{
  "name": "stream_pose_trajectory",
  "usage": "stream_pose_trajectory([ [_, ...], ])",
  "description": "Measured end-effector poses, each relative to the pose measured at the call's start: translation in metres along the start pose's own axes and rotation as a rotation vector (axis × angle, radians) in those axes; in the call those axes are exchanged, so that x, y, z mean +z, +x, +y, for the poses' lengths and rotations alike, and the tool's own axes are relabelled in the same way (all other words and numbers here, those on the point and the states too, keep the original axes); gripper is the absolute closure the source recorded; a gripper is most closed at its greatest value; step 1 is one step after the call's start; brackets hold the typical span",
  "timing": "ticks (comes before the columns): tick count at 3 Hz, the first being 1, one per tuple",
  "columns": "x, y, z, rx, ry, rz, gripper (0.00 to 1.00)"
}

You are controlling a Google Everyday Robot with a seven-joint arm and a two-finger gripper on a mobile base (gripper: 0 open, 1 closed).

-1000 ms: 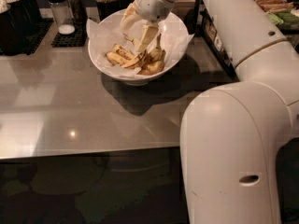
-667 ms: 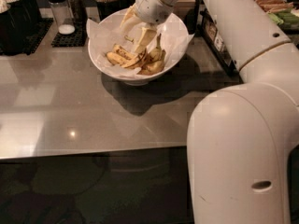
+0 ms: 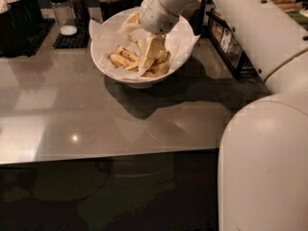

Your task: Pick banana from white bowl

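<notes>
White bowl (image 3: pixel 126 80) at 12 o'clock on grey counter (image 3: pixel 72 114), banana pieces (image 3: pixel 120 59) inside, gripper (image 3: pixel 150 61) low among them — spread or pinching, cannot tell

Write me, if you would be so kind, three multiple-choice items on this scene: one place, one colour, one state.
1. Where is the gripper?
A. down in the white bowl
B. on the floor
C. under the counter
2. What colour is the bowl's paper liner?
A. red
B. white
C. green
3. How does the bowl sit?
A. upside down
B. on its side
C. upright
Key: A, it reaches in among the banana pieces; B, the crinkled paper is white; C, its opening faces up.
</notes>
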State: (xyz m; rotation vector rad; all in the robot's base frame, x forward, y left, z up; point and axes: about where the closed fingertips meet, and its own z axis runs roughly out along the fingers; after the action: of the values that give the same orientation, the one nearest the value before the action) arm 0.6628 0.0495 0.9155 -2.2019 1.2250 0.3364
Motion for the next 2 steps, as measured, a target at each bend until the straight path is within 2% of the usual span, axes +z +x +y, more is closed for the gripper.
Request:
stream_pose_trajectory([
  [1, 0.005, 0.005, 0.006, 0.014, -0.001, -0.019, 0.22],
  [2, 0.016, 0.03, 0.0, 0.028, -0.023, -0.043, 0.25],
])
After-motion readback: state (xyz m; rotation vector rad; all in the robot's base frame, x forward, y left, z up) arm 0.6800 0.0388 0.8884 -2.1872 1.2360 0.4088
